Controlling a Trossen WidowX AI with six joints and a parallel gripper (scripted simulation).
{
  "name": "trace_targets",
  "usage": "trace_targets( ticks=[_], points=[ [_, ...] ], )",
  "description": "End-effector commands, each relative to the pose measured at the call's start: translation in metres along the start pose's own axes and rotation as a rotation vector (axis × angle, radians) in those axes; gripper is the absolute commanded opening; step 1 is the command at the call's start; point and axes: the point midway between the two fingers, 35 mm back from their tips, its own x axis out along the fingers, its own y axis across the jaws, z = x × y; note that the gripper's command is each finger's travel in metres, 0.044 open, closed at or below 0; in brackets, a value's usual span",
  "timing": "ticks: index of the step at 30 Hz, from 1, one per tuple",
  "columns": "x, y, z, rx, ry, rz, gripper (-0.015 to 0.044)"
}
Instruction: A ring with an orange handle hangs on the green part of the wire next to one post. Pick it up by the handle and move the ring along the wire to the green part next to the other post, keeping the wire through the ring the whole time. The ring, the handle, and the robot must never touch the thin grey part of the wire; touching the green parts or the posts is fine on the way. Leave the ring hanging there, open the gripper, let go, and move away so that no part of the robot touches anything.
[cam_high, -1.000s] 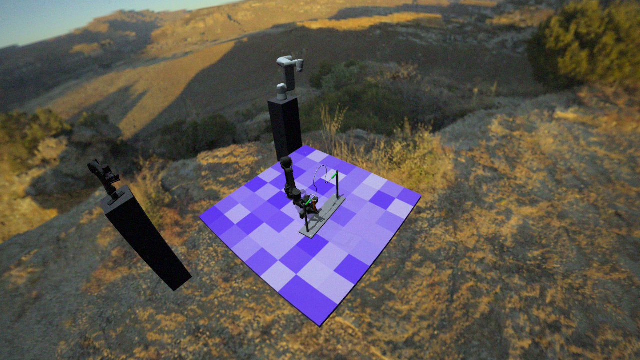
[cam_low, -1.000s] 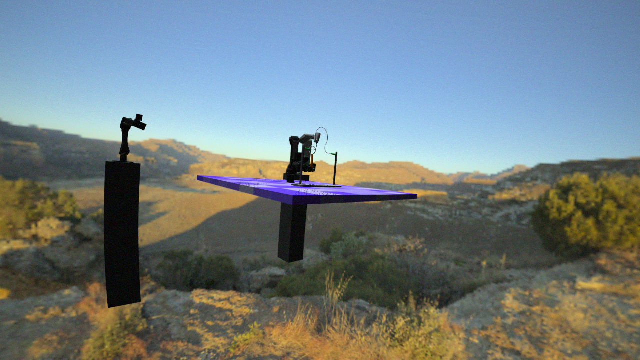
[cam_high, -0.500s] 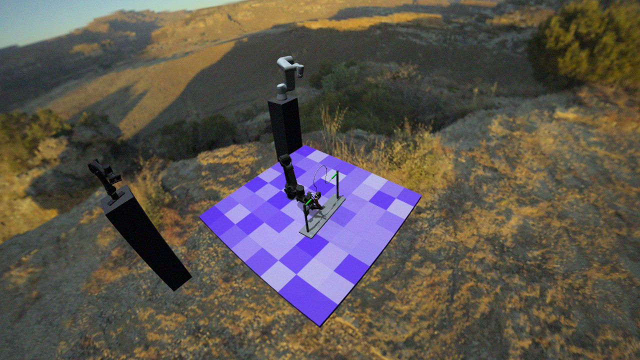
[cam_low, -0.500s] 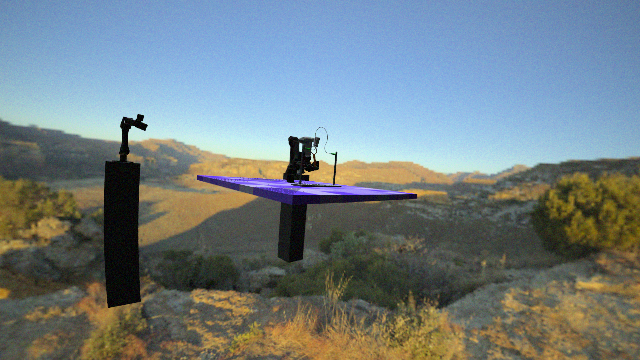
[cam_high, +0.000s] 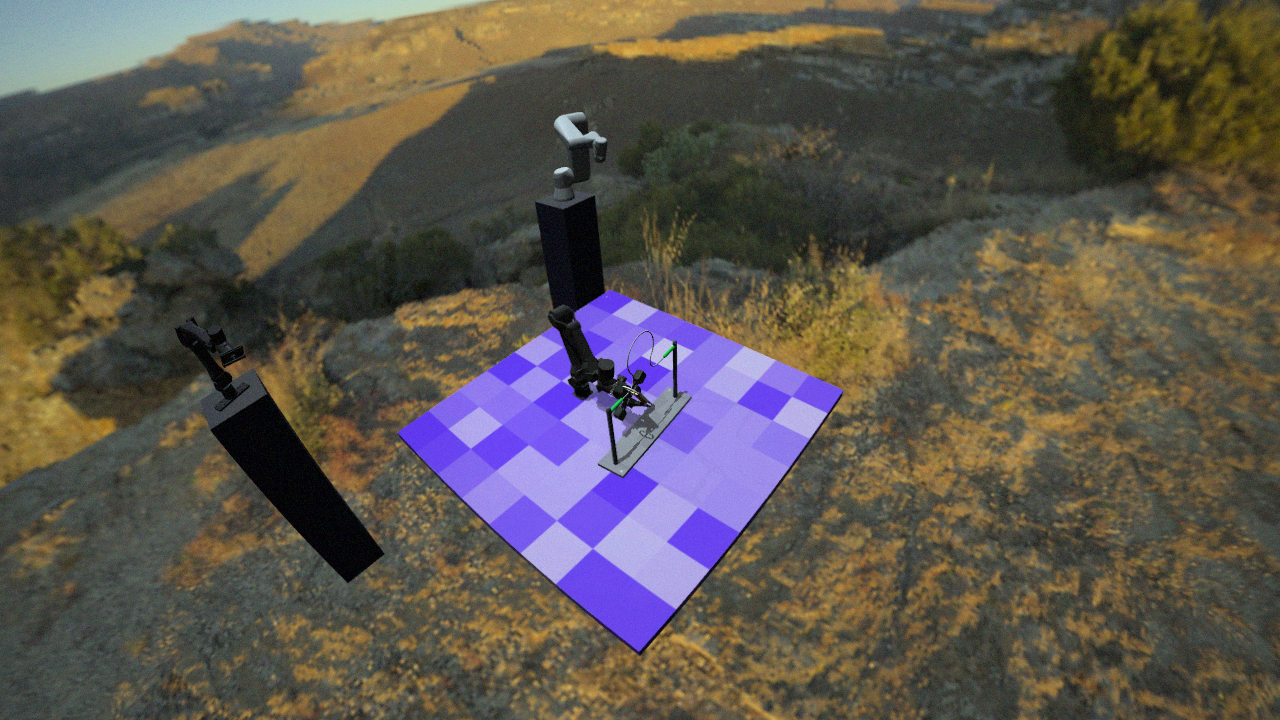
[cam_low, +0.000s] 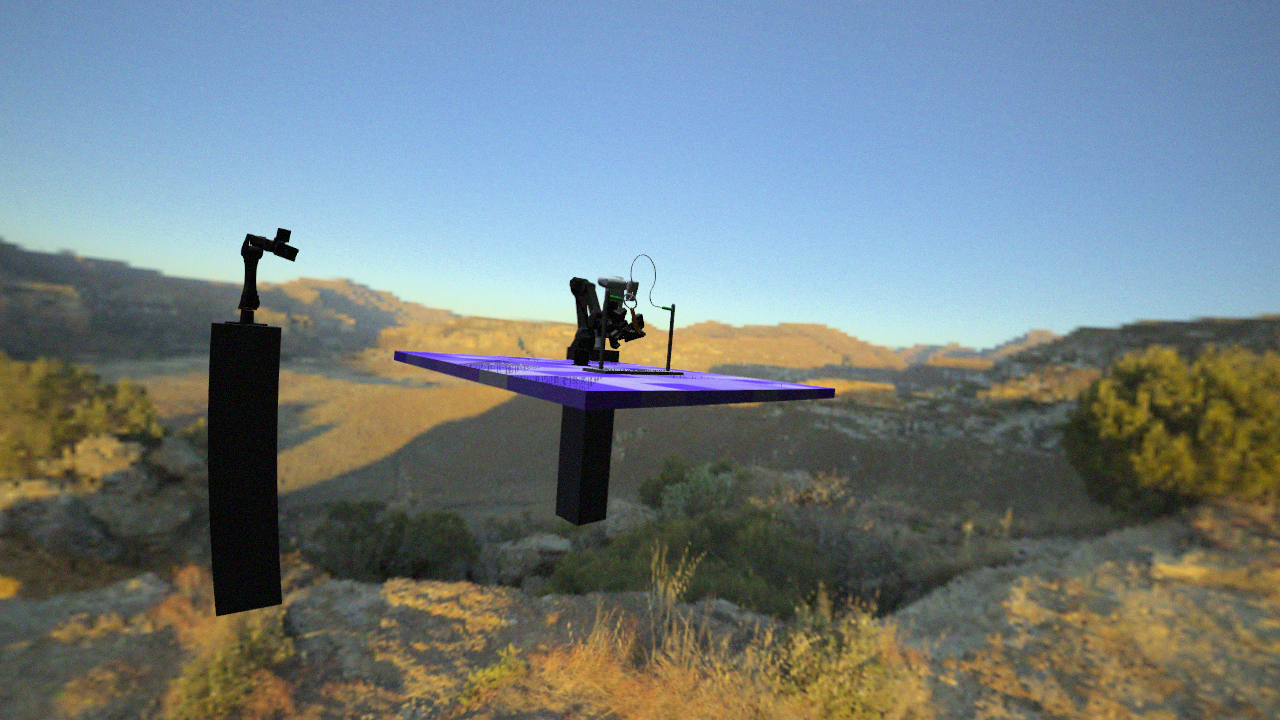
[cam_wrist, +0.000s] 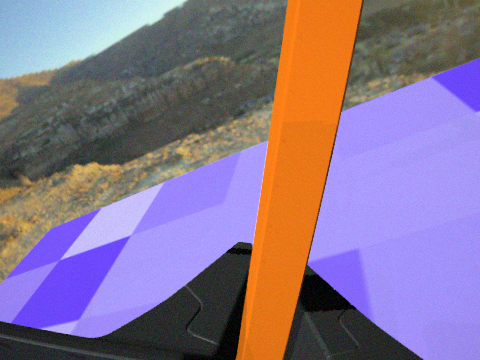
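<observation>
My gripper (cam_wrist: 260, 259) is shut on the orange handle (cam_wrist: 305, 125) (cam_low: 633, 317), which rises between the fingers in the wrist view. In the exterior view the handle hangs tilted below the ring, just right of the near post (cam_high: 613, 438) (cam_low: 602, 335). The ring is small there and overlaps the arm and wire; it seems to be just past the near green part (cam_high: 616, 404), around the thin grey wire. Whether it touches the wire cannot be told. The far green part (cam_high: 668, 351) (cam_low: 667, 308) by the far post (cam_high: 674, 371) (cam_low: 671, 338) has no ring on it.
The grey wire (cam_low: 655, 274) rises from the near side into a tall loop, then drops towards the far post. Both posts stand on a grey base plate (cam_high: 666, 413) on the purple checkered table (cam_high: 608, 573) (cam_low: 716, 394). Two other arms stand on black pedestals (cam_high: 290, 483) (cam_high: 570, 255) off the table.
</observation>
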Motion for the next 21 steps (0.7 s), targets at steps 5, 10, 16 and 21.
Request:
trace_targets(
  ticks=[5, 10, 16, 21],
  points=[
    [-0.011, 0.024, 0.007, 0.121, 0.064, 0.023, -0.015],
    [-0.018, 0.036, 0.009, 0.191, 0.115, 0.036, -0.015],
    [-0.026, 0.049, 0.012, 0.264, 0.171, 0.055, -0.015],
    [-0.032, 0.058, 0.016, 0.317, 0.212, 0.07, -0.015]
  ],
)
